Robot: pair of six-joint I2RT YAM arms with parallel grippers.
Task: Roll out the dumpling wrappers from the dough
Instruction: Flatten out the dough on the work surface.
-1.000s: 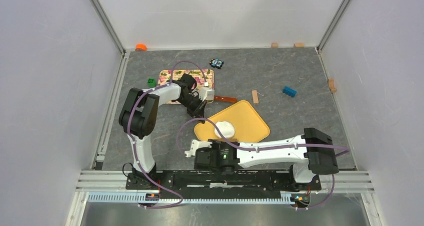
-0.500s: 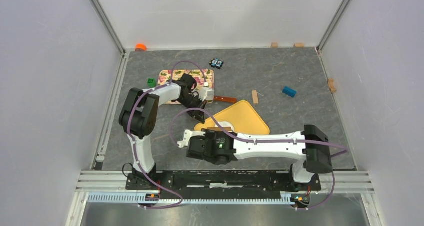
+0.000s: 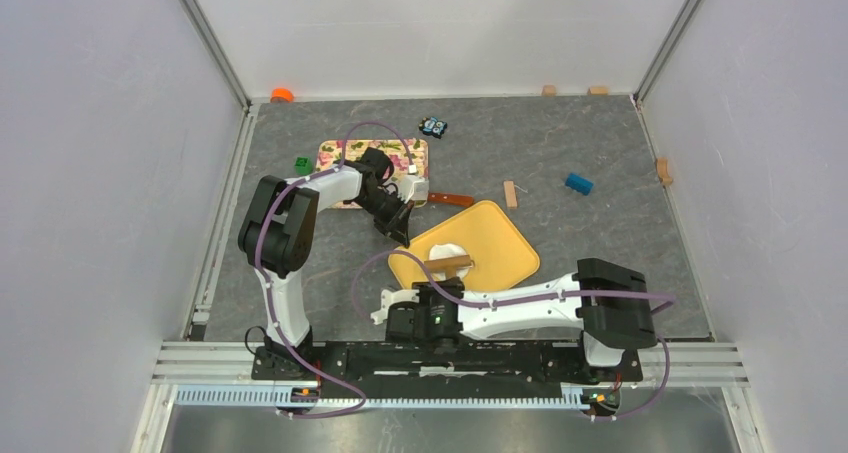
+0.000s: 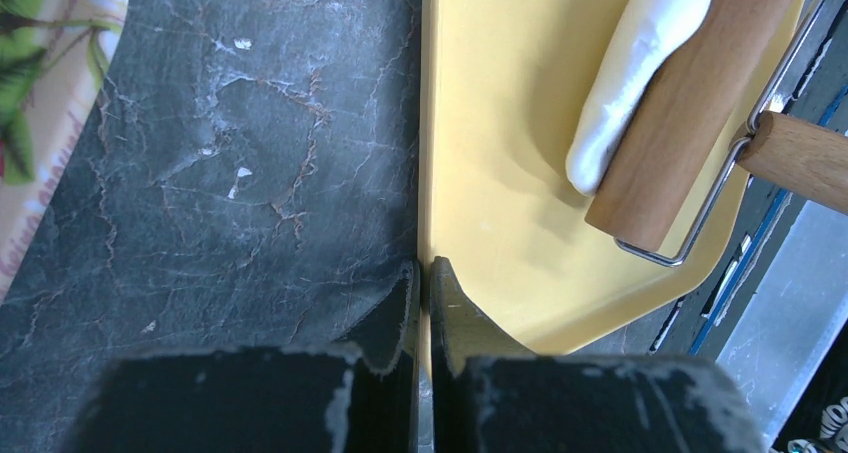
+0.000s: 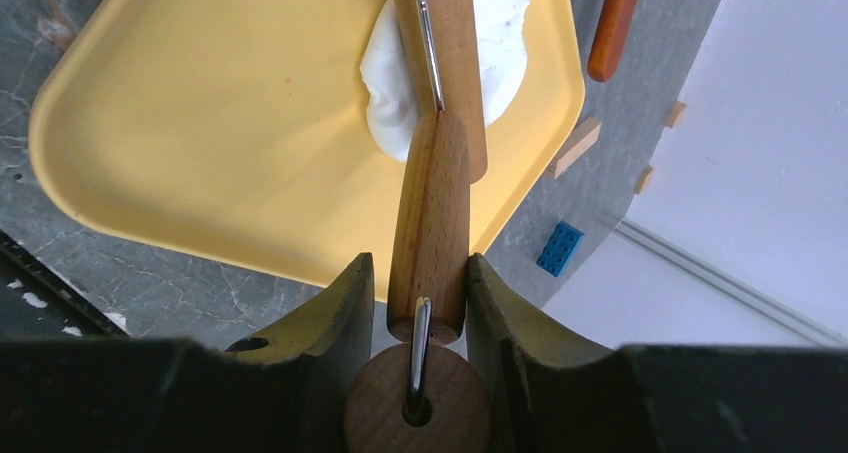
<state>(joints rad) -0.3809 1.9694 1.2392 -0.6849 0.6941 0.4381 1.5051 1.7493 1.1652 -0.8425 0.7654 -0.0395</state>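
1. No words, numbers, labels or brand marks are showing legibly in any view.
2. The patterned board (image 3: 330, 158) is showing only a floral print, carrying no lettering that is reading clearly.

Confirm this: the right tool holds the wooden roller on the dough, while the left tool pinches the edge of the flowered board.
Not quite. The left tool pinches the edge of the yellow board, as the left wrist view shows; the rest stands.

Bare tray (image 3: 505, 243) right of the roller (image 3: 447, 264); left jaws at tray corner.
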